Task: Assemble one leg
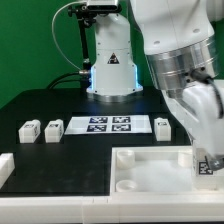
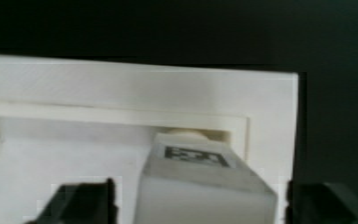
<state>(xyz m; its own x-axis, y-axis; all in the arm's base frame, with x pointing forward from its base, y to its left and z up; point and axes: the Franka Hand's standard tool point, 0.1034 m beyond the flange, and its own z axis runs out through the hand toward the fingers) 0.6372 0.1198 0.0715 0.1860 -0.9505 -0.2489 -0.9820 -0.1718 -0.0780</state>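
Exterior view, left to right: spare legs (image 1: 39, 129) on the table (image 1: 40, 105); marker board (image 1: 108, 125); tray (image 1: 150, 170); tool (image 1: 208, 150) at right, releasing the leg (image 2: 202, 175) at the tray's corner socket (image 2: 190, 131). Risk: a tilted or offset leg may jam on the socket rim. Nothing visibly blocks the approach.

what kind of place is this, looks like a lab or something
Probably a robotics lab bench. A robot arm's gripper is releasing a tagged leg on a white tray-like part, and a marker board printed with tags lies on the black table.
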